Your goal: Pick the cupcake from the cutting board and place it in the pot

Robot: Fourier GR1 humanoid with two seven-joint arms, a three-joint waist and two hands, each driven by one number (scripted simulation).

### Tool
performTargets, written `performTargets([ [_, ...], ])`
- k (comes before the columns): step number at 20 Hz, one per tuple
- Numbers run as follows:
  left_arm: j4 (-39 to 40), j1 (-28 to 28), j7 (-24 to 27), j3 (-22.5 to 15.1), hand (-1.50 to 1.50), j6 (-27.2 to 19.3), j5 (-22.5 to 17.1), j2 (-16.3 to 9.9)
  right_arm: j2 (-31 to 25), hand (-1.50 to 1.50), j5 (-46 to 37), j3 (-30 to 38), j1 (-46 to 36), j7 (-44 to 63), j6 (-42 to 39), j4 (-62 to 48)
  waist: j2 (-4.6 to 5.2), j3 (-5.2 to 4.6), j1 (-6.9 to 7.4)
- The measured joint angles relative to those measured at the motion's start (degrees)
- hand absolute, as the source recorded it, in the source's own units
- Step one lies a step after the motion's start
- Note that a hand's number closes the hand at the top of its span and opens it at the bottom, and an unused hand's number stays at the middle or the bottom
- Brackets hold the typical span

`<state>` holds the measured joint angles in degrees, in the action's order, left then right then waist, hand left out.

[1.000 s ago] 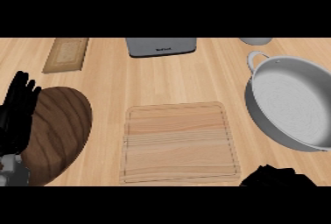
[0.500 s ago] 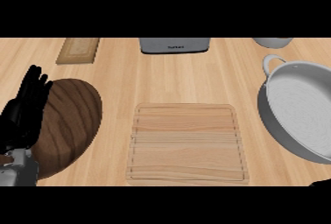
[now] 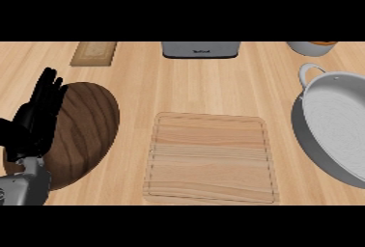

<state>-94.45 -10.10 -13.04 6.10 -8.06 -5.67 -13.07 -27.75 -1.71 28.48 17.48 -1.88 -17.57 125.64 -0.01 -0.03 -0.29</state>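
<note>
Step in hand: none visibly under way. The cutting board (image 3: 210,158) lies bare at centre; no cupcake shows on it, in the pot (image 3: 335,130), or anywhere else in view, so its whereabouts cannot be told.

Left hand (image 3: 35,118): at the left edge, resting over a dark oval board (image 3: 85,130), fingers straight and together, holding nothing.

Right hand: out of view; state of its fingers cannot be told.

Next move, as judged: find the cupcake first; if the right hand carries it, bring it over the pot at the right edge and lower it inside.

Surface: pale wood table (image 3: 178,87). Far edge carries a small slatted mat (image 3: 94,53), a grey appliance (image 3: 200,49) and a cup (image 3: 311,47).
</note>
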Motion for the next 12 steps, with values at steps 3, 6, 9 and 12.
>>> performTargets([
  [3,1.1,-1.4,0.1,0.5,0.0,0.4,-0.1,-0.3,-0.7,1.5,1.6,0.3,-5.4,-1.1,-0.2,-8.1,0.09,0.02,0.38],
  [6,1.2,-2.0,-0.1,-0.1,0.0,0.3,0.2,0.1,-2.3,1.5,-6.6,0.6,-8.3,-4.2,3.5,-11.8,0.26,0.06,0.9],
  [9,1.6,-1.8,0.7,-0.7,0.0,0.2,0.6,1.0,-3.7,1.5,-16.1,-0.3,-10.8,-7.5,8.7,-17.0,0.42,0.07,1.46],
  [12,1.4,-2.0,0.4,0.0,0.0,1.1,-0.2,0.3,-3.4,1.5,-24.2,-3.6,-14.7,-11.1,14.2,-25.1,0.42,0.09,1.73],
])
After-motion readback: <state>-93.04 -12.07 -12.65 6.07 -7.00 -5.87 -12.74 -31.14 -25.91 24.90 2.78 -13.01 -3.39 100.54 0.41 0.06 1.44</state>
